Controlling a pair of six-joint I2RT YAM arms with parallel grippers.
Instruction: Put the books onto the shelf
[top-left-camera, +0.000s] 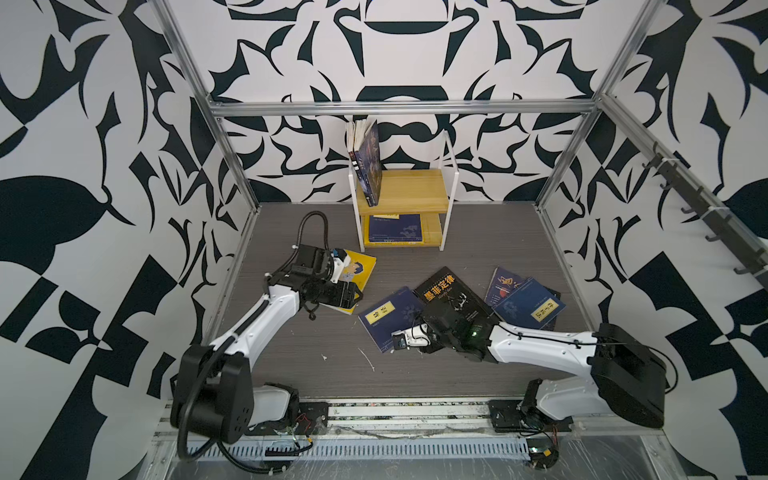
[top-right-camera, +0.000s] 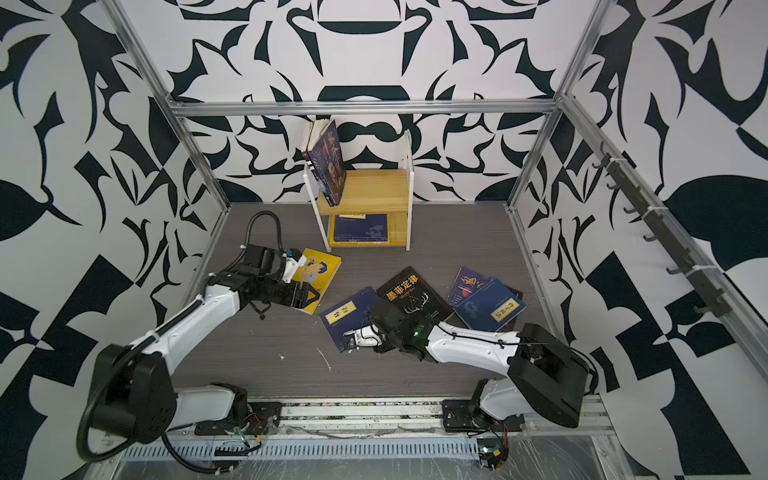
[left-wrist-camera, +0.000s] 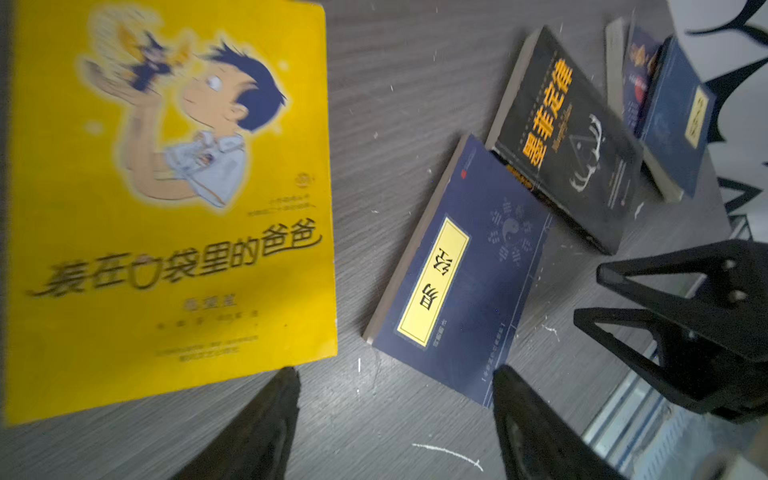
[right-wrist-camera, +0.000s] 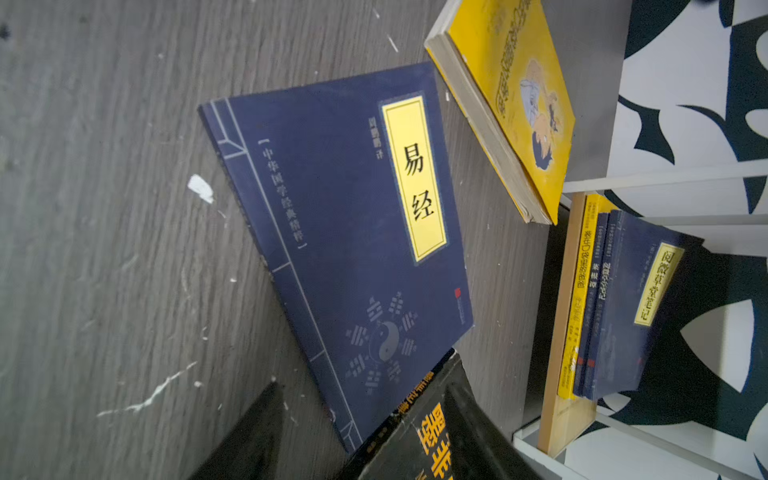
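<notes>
At the middle of the counter's back edge stands the shelf, with a few upright books leaning at the left end of its top board and a flat stack topped by a navy cover on the lower one. Near the left edge, the left end effector hangs open and empty at the edge of the yellow cartoon book. The right end effector, fingers apart and gripping nothing, sits over the black book that overlaps the navy I Ching book mid-counter, with a pile of books near the right edge.
</notes>
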